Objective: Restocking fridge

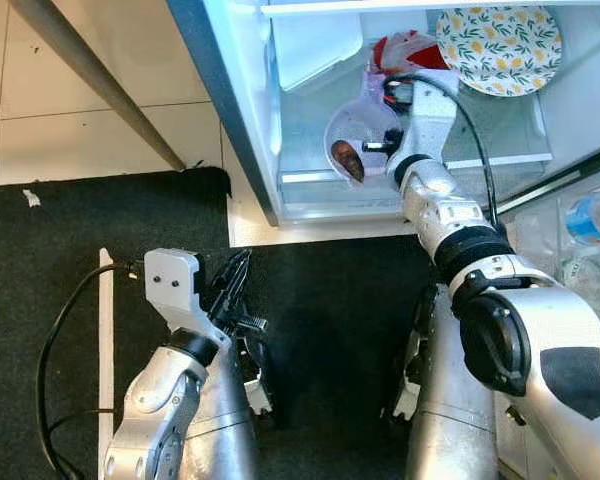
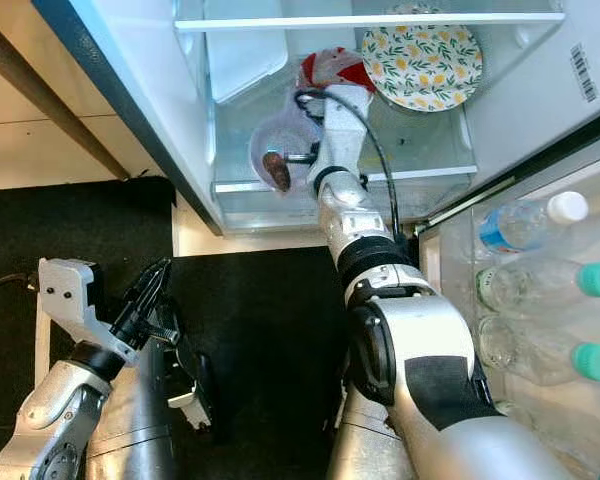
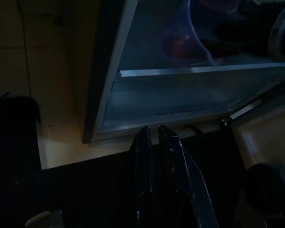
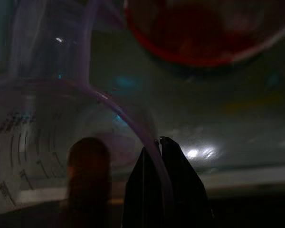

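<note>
Fridge (image 1: 242, 120) restocking was under way. Nearest, the left gripper (image 1: 232, 285) hung idle over the black mat (image 1: 40, 260), its fingers (image 3: 152, 156) pressed together on nothing. Farther in, the right gripper (image 4: 154, 142) pinched the thin rim of a clear measuring jug (image 1: 358, 135) on the lower glass shelf (image 1: 500, 125). Such a narrow hold could slip and tip the jug, spilling the brown item (image 1: 347, 159) inside. Behind, a red-and-white bowl (image 1: 408, 50) and patterned plate (image 1: 498, 45) crowded it, so pushing deeper risked knocking them.
</note>
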`<state>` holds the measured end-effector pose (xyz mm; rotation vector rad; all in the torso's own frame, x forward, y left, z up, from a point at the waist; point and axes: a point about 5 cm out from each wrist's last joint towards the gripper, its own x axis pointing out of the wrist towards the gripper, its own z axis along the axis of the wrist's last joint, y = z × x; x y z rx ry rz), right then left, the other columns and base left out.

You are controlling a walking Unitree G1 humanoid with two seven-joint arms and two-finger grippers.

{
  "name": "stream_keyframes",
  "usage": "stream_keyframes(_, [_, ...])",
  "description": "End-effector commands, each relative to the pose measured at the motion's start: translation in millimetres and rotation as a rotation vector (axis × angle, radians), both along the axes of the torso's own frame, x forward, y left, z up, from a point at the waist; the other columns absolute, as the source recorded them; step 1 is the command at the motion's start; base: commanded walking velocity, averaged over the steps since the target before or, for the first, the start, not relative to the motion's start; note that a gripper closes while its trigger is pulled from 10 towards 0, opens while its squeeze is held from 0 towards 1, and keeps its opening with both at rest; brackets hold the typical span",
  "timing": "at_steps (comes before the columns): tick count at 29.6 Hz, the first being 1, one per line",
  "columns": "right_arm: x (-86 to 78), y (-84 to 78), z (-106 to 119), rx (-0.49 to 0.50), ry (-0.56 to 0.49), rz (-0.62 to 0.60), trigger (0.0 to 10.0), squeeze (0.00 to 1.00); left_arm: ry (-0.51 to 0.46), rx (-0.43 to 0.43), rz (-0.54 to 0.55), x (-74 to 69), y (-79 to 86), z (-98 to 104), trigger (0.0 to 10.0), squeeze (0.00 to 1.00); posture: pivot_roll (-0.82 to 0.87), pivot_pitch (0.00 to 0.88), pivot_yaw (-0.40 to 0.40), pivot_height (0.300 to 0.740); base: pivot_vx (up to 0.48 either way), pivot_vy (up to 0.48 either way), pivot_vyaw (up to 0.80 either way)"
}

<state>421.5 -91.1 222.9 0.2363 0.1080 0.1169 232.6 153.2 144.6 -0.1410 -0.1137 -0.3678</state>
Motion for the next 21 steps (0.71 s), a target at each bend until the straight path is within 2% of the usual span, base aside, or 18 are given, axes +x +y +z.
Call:
stream_keyframes(1, [-6.8, 5.5, -31.0, 0.057, 0.151, 0.011, 0.0, 0.0, 0.055, -0.01, 0.008, -5.2, -1.5, -13.4, 10.0, 0.0, 0.19, 0.62, -0.049, 0.365, 0.0, 0.0, 0.0])
stream_keyframes(2, [-6.3, 4.7, -29.9, 0.06, 0.162, 0.002, 0.8, 0.0, 0.054, -0.012, 0.007, -5.1, -2.1, -13.3, 10.0, 0.0, 0.19, 0.62, -0.049, 0.365, 0.0, 0.0, 0.0])
stream_keyframes(3, [-6.0, 4.6, -28.8, 0.074, 0.17, -0.005, 2.7, 0.0, 0.053, -0.013, 0.007, -4.9, -2.6, -13.4, 10.0, 0.0, 0.18, 0.617, -0.049, 0.365, 0.0, 0.0, 0.0])
stream_keyframes(4, [-6.0, 4.6, -28.8, 0.074, 0.17, -0.005, 2.7, 0.0, 0.053, -0.013, 0.007, -4.9, -2.6, -13.4, 10.0, 0.0, 0.18, 0.617, -0.049, 0.365, 0.0, 0.0, 0.0])
stream_keyframes(5, [-5.4, 5.4, -25.9, 0.101, 0.174, -0.006, 1.5, 0.0, 0.053, -0.014, 0.005, -4.6, -3.1, -13.6, 10.0, 0.0, 0.18, 0.616, -0.049, 0.365, 0.0, 0.0, 0.0])
stream_keyframes(6, [-4.5, 7.1, -21.4, 0.12, 0.162, -0.002, 2.1, 0.0, 0.052, -0.016, 0.004, -4.2, -3.8, -13.7, 10.0, 0.0, 0.18, 0.616, -0.049, 0.365, 0.0, 0.0, 0.0])
stream_keyframes(7, [-4.0, 8.3, -18.4, 0.136, 0.154, 0.002, 2.1, 0.0, 0.052, -0.016, 0.003, -3.8, -4.2, -13.8, 10.0, 0.0, 0.18, 0.616, -0.049, 0.365, 0.0, 0.0, 0.0])
stream_keyframes(8, [-3.4, 9.4, -15.5, 0.124, 0.145, -0.004, 9.1, 0.0, 0.051, -0.017, 0.002, -3.4, -4.5, -13.9, 10.0, 0.0, 0.18, 0.614, -0.049, 0.365, 0.0, 0.0, 0.0])
stream_keyframes(9, [-3.1, 9.8, -13.9, 0.114, 0.141, -0.008, 9.1, 0.0, 0.051, -0.017, 0.001, -3.1, -4.6, -14.0, 10.0, 0.0, 0.18, 0.614, -0.049, 0.365, 0.0, 0.0, 0.0])
stream_keyframes(10, [-3.2, 11.4, -13.4, 0.096, 0.141, -0.006, 10.0, 0.0, 0.05, -0.018, 0.001, -2.8, -4.7, -14.1, 10.0, 0.0, 0.18, 0.613, -0.049, 0.365, 0.0, 0.0, 0.0])
stream_keyframes(12, [-3.5, 13.3, -13.3, 0.079, 0.143, 0.001, 10.0, 0.0, 0.05, -0.018, 0.001, -2.5, -4.7, -14.2, 10.0, 0.0, 0.18, 0.613, -0.049, 0.365, 0.0, 0.0, 0.0])
stream_keyframes(14, [-3.0, 14.0, -10.6, 0.107, 0.132, -0.01, 10.0, 0.0, 0.049, -0.02, -0.002, -2.5, -5.1, -14.1, 10.0, 0.0, 0.18, 0.612, -0.049, 0.365, 0.0, 0.0, 0.0])
stream_keyframes(15, [-2.8, 14.8, -9.0, 0.125, 0.128, -0.013, 10.0, 0.53, 0.049, -0.02, -0.002, -2.6, -5.1, -14.1, 10.0, 0.0, 0.18, 0.612, -0.048, 0.365, 0.0, 0.0, 0.0])
stream_keyframes(18, [-2.7, 15.7, -7.6, 0.14, 0.125, -0.014, 10.0, 0.53, 0.048, -0.021, -0.003, -2.6, -5.1, -14.2, 10.0, 0.0, 0.18, 0.612, -0.048, 0.365, 0.0, 0.0, 0.0])
stream_keyframes(19, [-1.9, 18.5, -1.3, 0.155, 0.095, -0.014, 10.0, 1.0, 0.048, -0.02, -0.003, -2.8, -5.0, -14.3, 10.0, 0.0, 0.18, 0.612, -0.047, 0.365, 0.0, 0.0, 0.0])
stream_keyframes(21, [-1.6, 21.0, 2.9, 0.163, 0.076, -0.014, 10.0, 1.0, 0.048, -0.019, -0.003, -2.9, -5.1, -14.4, 10.0, 0.0, 0.19, 0.61, -0.047, 0.365, 0.0, 0.0, 0.0])
